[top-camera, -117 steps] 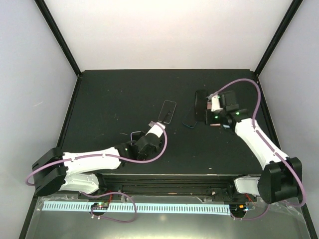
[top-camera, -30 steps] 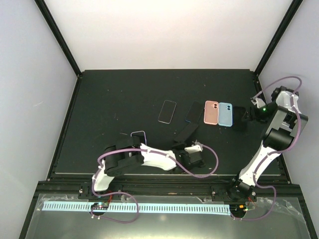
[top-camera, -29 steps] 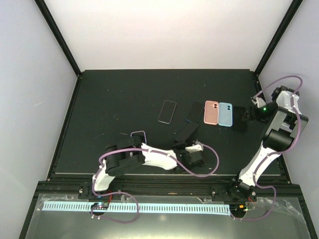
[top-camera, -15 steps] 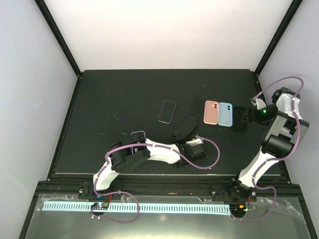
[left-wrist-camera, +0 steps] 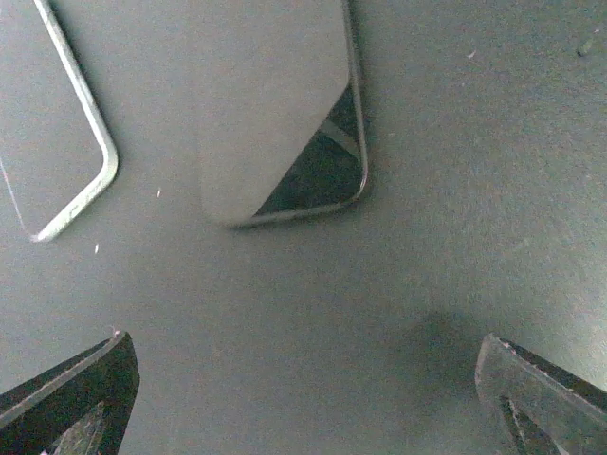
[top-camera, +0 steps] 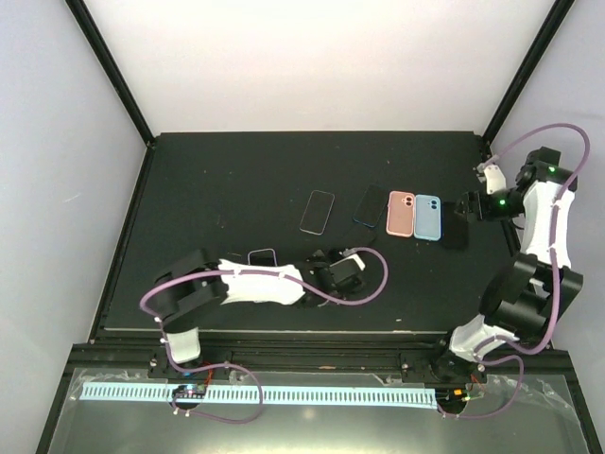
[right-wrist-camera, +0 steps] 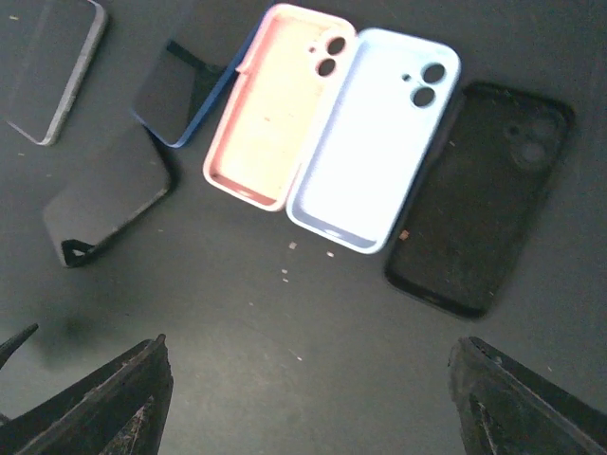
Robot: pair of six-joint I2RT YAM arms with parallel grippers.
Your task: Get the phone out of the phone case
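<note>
Left gripper (left-wrist-camera: pixel 303 389), right gripper (right-wrist-camera: pixel 308 398) both released, empty. Risk: low left fingers (left-wrist-camera: pixel 66 393) dragging phone (left-wrist-camera: pixel 280 104) toward near edge of table (left-wrist-camera: pixel 455 190).

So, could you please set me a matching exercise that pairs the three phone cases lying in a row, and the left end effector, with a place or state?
Things:
1. pink case
2. light blue case
3. black case
4. left end effector

Places or states:
A. open, nothing between its fingers
B. middle of the row
C. right end of the row
D. left end of the row

Pairs: 1-D, 2-B, 3-C, 4-A.
</note>
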